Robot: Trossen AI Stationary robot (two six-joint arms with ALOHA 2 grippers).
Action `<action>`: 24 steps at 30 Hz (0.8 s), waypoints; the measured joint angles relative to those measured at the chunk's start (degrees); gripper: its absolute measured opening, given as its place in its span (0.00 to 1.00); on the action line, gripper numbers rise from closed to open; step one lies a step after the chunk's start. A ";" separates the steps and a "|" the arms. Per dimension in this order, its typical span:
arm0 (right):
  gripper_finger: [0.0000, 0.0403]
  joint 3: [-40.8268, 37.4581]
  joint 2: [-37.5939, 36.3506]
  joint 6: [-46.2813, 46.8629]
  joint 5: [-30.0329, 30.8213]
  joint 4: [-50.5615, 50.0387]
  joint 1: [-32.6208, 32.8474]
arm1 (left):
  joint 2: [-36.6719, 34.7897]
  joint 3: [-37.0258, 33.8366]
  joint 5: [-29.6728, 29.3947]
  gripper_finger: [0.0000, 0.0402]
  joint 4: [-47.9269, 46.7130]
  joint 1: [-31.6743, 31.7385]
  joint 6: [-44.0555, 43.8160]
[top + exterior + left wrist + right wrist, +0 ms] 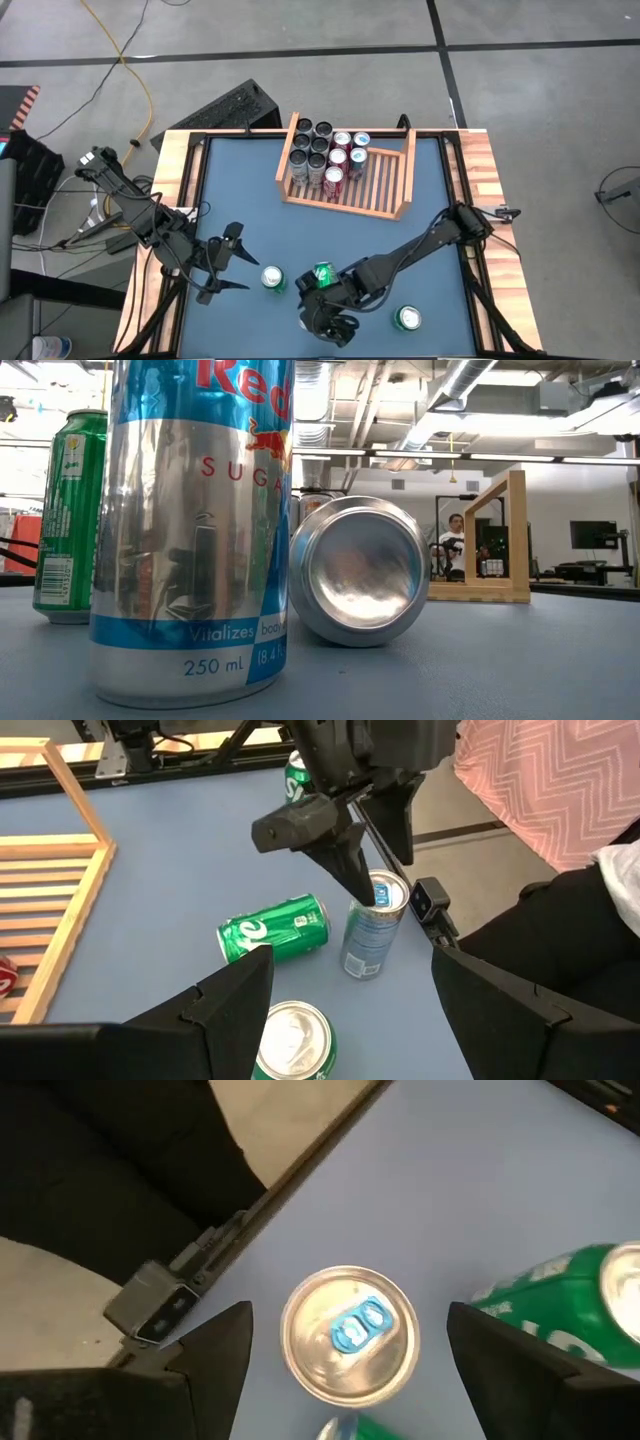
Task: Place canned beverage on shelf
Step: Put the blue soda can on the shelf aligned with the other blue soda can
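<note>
High view shows the shelf (400, 185) partly stocked with cans at the desk's far side — several loose cans remain near the front, where the right pincer (335, 322) hangs wide over a blue-tabbed can (349, 1335), nothing gripped yet.

The shelf (396, 190) sits at the table's (240, 180) far edge, about midway along it, with cans (322, 152) packed upright into its left end. Near the front edge, one can (273, 279) stands left of centre, with the left gripper (236, 262) just to its left. A tipped can (322, 273) lies beside the right gripper (322, 312), which hangs directly over a standing can (348, 1334). Another can (407, 319) stands toward the front right corner.
</note>
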 joint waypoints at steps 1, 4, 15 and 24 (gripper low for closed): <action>0.79 0.00 0.19 -0.03 -0.62 0.33 -0.07 | 0.00 0.00 0.01 0.65 0.00 0.00 0.00; 0.79 -0.03 1.25 -0.15 -1.40 0.67 -0.11 | 0.00 0.00 0.00 0.65 0.00 0.00 0.00; 0.79 -0.07 2.02 -2.97 -1.26 0.00 -0.56 | 0.00 0.00 0.02 0.65 -0.04 0.02 -0.11; 0.79 -0.07 2.04 -4.24 -1.26 -0.86 -0.54 | 0.00 0.00 0.01 0.65 -0.28 0.00 -0.07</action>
